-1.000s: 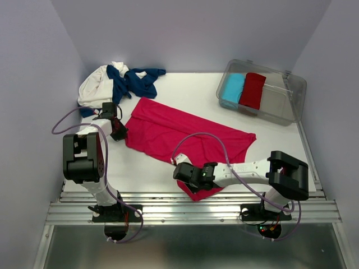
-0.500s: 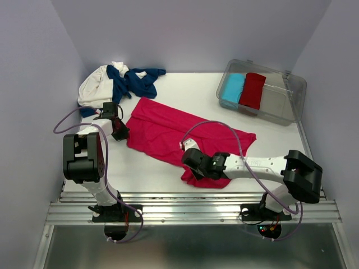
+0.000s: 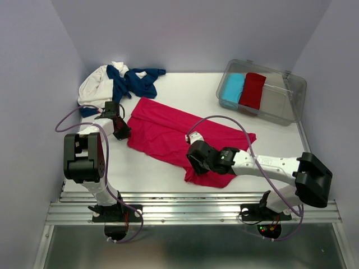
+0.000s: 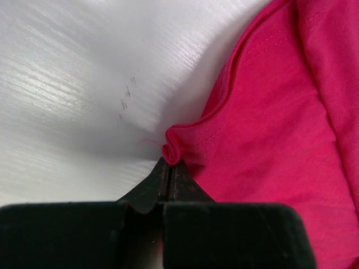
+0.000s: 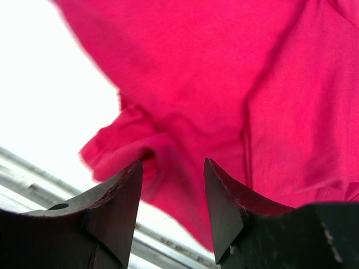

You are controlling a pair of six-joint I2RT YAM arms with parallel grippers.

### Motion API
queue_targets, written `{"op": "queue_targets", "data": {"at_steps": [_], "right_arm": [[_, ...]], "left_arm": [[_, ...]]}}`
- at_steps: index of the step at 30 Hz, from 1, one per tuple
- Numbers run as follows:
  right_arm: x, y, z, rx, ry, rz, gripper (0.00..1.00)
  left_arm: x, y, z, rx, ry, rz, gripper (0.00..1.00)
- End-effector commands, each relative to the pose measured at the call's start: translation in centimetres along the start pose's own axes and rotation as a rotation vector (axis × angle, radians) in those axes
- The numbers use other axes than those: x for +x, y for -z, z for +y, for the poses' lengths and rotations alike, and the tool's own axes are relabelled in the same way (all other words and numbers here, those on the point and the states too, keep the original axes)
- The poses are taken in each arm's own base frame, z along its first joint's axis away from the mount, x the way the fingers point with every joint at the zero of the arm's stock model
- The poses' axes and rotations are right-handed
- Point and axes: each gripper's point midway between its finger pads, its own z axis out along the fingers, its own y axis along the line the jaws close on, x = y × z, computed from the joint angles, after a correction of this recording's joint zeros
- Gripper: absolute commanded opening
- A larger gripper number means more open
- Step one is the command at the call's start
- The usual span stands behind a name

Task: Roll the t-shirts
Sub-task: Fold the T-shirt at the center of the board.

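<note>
right gripper (image 5: 172, 163) moved from lower centre up and to the right over the pink t-shirt (image 3: 168, 126), and its jaws have parted. Near flap (image 3: 206, 178), earlier spread toward the frame's bottom, is now bunched up.

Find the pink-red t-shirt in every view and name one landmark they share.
Top external: the pink-red t-shirt lies spread diagonally in the middle.
Left wrist: the t-shirt fills the right half, corner pinched by the left gripper.
Right wrist: the t-shirt fills most of the picture, beyond the open right gripper.
Shared landmark: the white table, left of it in both wrist views.
</note>
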Motion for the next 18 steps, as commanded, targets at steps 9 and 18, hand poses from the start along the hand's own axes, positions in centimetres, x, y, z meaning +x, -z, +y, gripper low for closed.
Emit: {"op": "queue_targets", "data": {"at_steps": [9,18], "right_arm": [[1.8,3.6,4.6,-0.118,0.146,-0.026,0.48],[3.5,1.9,6.0,-0.108,0.267,0.012,0.47]], "left_arm": [[-1.1,0.7,-1.0,0.015,-0.018,-0.024,0.00],[-1.0,0.6,-1.0,0.010,-0.022,-0.019,0.00]]}}
